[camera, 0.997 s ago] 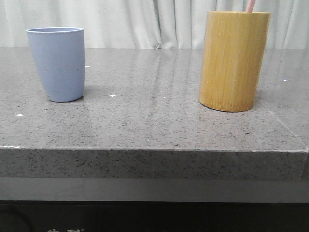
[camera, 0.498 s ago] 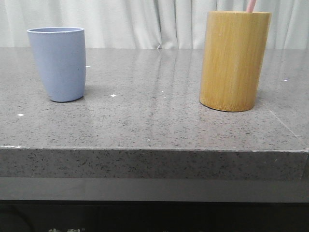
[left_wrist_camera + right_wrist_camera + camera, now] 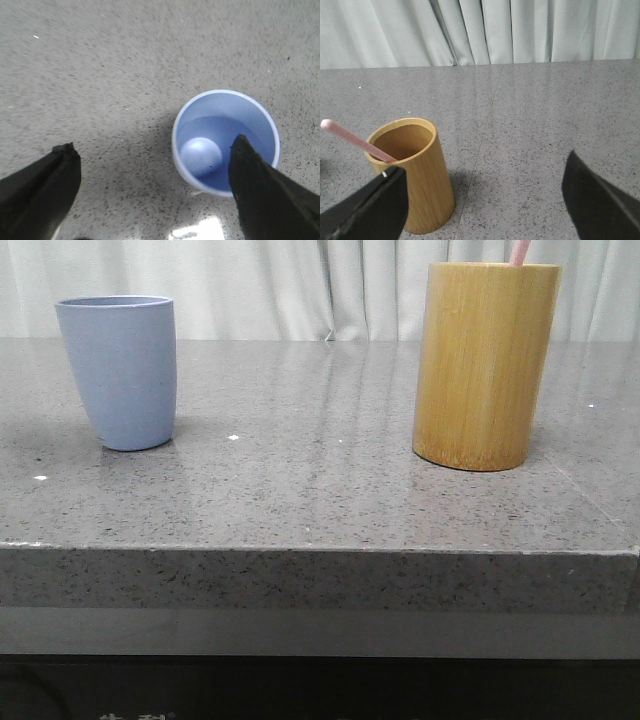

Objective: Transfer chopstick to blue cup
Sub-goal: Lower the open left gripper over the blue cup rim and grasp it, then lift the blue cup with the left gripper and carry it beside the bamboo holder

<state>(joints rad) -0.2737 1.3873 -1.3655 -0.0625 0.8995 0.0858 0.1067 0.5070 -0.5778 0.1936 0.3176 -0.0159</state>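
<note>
On my left the blue cup [image 3: 118, 372] stands upright on the grey speckled tabletop [image 3: 310, 490], mouth up and empty, which is how it must sit if a stick is to drop in from above. My left end effector [image 3: 150, 165] hangs over it looking straight down, its two dark fingers [image 3: 47, 185] spread wide with nothing between them; in the left wrist view one finger overlaps the cup's rim while the other sits over bare stone beside it, so I judge this arm is placed to steady or watch the cup rather than to carry anything. Between the cup and the holder the stone is bare apart from a few pale flecks, so I see nothing there to block a carry across. Well apart to the right stands the bamboo holder [image 3: 486, 365], taller and wider than the cup, and the chopstick [image 3: 357, 141] is inside it, leaning against the rim with its pink tip poking out above the edge. My right end effector [image 3: 485, 200] is near the holder, fingers parted and holding nothing, so the pick is not yet made. The lean puts the free end off to one side, so I would come in along that tilt; the holder's wall is the one thing that could snag the lift. Pale curtains [image 3: 300, 285] hang behind the tabletop.
</note>
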